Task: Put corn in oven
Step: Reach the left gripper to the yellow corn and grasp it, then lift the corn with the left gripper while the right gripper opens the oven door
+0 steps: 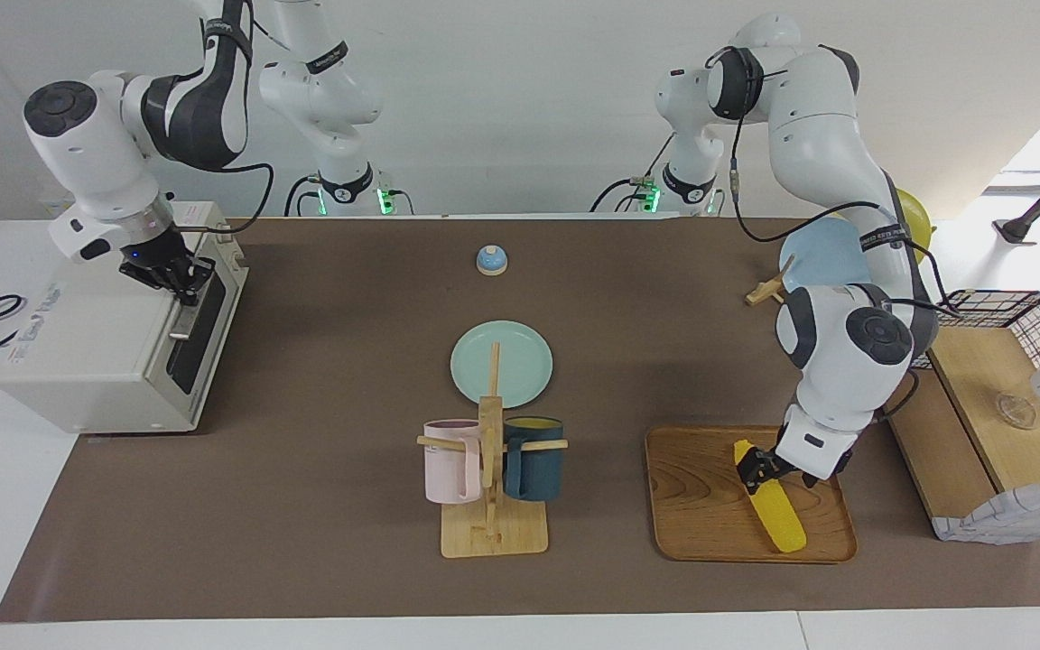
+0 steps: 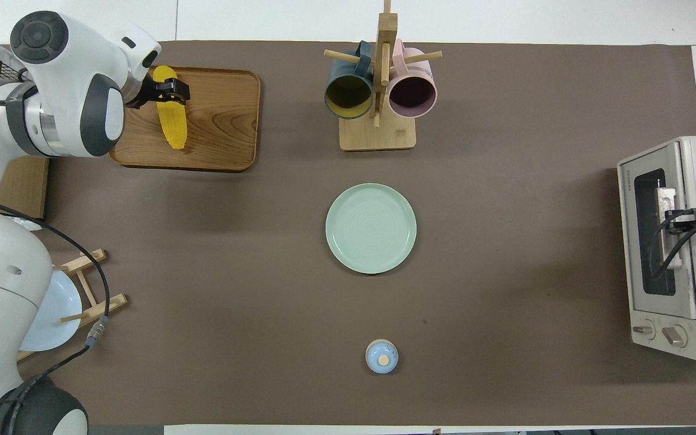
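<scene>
Facing view:
- Corn [image 1: 771, 502] lying flat on wooden tray [image 1: 701, 506], toward left arm's end of bench [image 1: 321, 506], farther from robots than green plate [image 1: 501, 363].
- Left gripper [image 1: 762, 469] down at corn, fingers spread wide either side of cob; contact not clear.
- Oven [image 1: 114, 348] at right arm's end of bench, door shut.
- Right gripper [image 1: 179, 276] at top edge of oven door by handle, fingertips closed; grip on handle itself not readable.
- Mug rack [image 1: 492, 487] mid-bench with pink mug [image 1: 451, 459] and dark blue mug [image 1: 533, 457] hung on pegs, farther from robots than green plate.
- Small blue bell [image 1: 491, 260] near robots' edge.
- Wooden box with wire basket [image 1: 980, 397] just beside tray, at left arm's end.

Overhead view:
- Corn [image 2: 171, 118] on tray [image 2: 221, 121], lengthwise along robots' forward direction, toward tray's box-side edge.
- Left gripper [image 2: 167, 90] over upper part of cob, fingers apart.
- Oven [image 2: 674, 248] at edge of bench, dark window up toward camera, two knobs at robot-side end.
- Right gripper [image 2: 677, 220] over door's handle, mostly hidden by cables.
- Green plate [image 2: 371, 228] centre bench, bell [image 2: 381, 356] nearer robots, mug rack [image 2: 378, 115] farther.
- Light blue plate [image 2: 52, 311] standing in wooden plate rack [image 2: 91, 290] near left arm's base.
</scene>
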